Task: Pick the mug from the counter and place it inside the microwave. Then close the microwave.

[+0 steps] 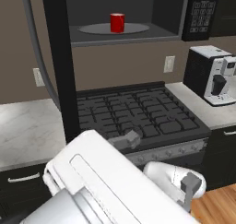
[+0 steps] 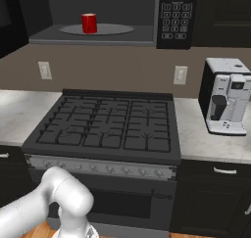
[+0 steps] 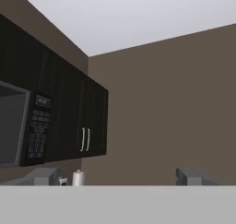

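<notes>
The mug point(image 1: 117, 22) stood upright on the microwave point(image 1: 201, 13) turntable, above and well apart from the gripper point(image 3: 117, 177), whose fingers were spread wide and empty. Placing looked done (the door point(image 1: 58, 61) hung open); closing remained.

1. The mug point(image 1: 117, 22) stands upright on the turntable plate point(image 1: 92, 29) inside the microwave point(image 2: 174, 16).
2. The microwave hangs above the stove point(image 2: 105, 127), its door point(image 1: 57, 61) swung open to the left.
3. The counter point(image 2: 206, 139) flanks the stove on both sides.
4. The coffee machine point(image 2: 224, 96) sits on the counter right of the stove.
</notes>
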